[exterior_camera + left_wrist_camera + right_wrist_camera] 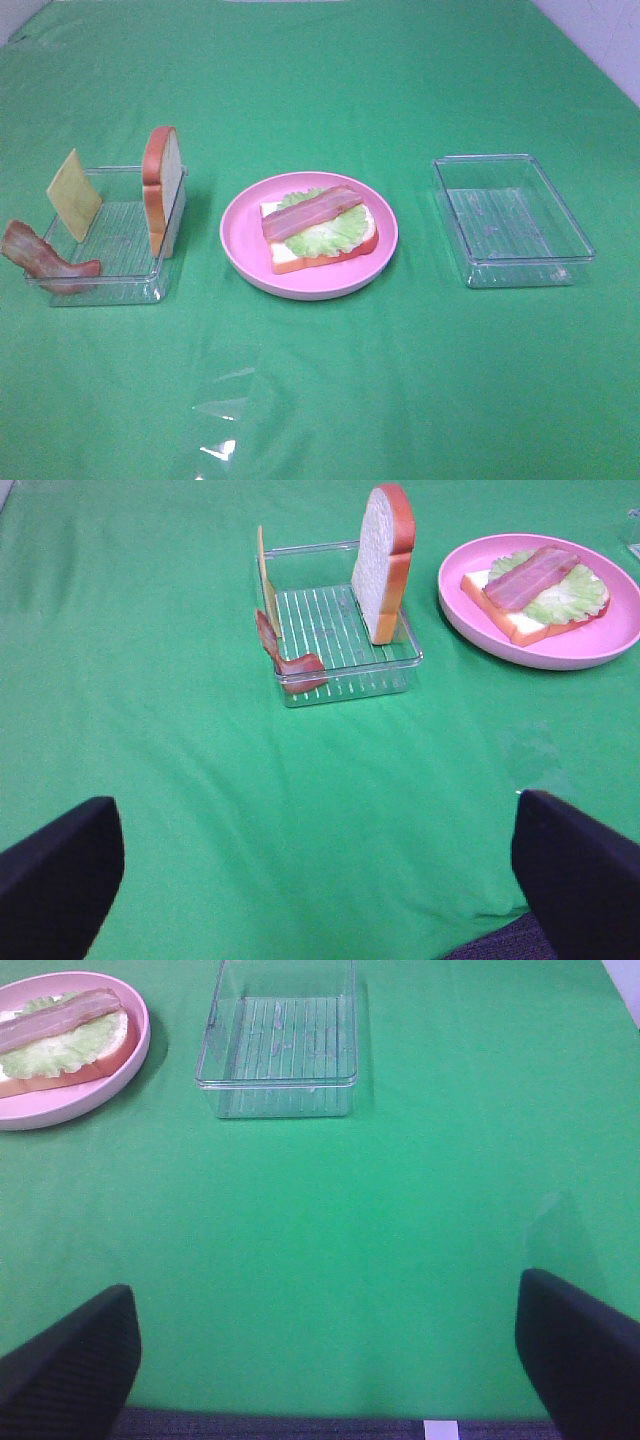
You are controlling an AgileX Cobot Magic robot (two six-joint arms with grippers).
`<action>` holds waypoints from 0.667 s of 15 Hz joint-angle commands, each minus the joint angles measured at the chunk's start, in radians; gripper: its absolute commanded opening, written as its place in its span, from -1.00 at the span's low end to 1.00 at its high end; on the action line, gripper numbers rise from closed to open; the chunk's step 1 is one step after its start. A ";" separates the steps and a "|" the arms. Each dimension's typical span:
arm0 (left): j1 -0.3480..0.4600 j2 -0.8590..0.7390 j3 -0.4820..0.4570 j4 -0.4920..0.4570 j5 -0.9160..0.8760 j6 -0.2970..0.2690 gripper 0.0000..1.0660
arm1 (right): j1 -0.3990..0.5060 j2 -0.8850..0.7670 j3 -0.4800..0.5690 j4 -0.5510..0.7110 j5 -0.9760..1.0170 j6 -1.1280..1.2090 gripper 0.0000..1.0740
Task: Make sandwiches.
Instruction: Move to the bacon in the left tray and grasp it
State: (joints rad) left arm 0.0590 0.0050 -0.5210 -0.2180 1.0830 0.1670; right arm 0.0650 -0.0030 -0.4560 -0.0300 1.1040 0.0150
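On the pink plate [238, 250] lies a partly built sandwich [320, 240]: a bread slice, green lettuce [338, 236] and a bacon strip [312, 212] on top. The clear tray [112, 286] on the left holds an upright bread slice [163, 185] and a leaning cheese square [74, 194]. A second bacon strip [40, 262] hangs over its corner. The same tray [340, 630], bread [385, 560] and plate [560, 655] appear in the left wrist view. My left gripper [320, 880] and right gripper [325, 1360] are open, well above bare cloth, holding nothing. Neither shows in the high view.
A second clear tray [512, 220] stands right of the plate, also seen as the tray [280, 1050] ahead of my right gripper. Green cloth [330, 400] covers the whole table. A pale wall edge shows at the far right corner.
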 commanded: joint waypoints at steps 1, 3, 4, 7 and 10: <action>0.003 -0.002 0.001 0.000 0.000 -0.005 0.87 | -0.005 -0.027 0.004 0.002 -0.006 -0.010 0.81; 0.003 -0.002 0.001 0.000 0.000 -0.005 0.87 | -0.005 -0.027 0.004 0.002 -0.006 -0.010 0.81; 0.003 -0.002 0.001 0.000 0.000 -0.005 0.87 | -0.005 -0.027 0.004 0.002 -0.006 -0.010 0.81; 0.003 -0.002 0.001 0.000 0.000 -0.005 0.87 | -0.005 -0.027 0.004 0.002 -0.006 -0.010 0.81; 0.003 -0.002 0.001 0.000 0.000 -0.005 0.87 | -0.005 -0.027 0.004 0.002 -0.006 -0.010 0.81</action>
State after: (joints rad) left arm 0.0590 0.0050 -0.5210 -0.2180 1.0830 0.1670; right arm 0.0650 -0.0030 -0.4560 -0.0300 1.1040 0.0150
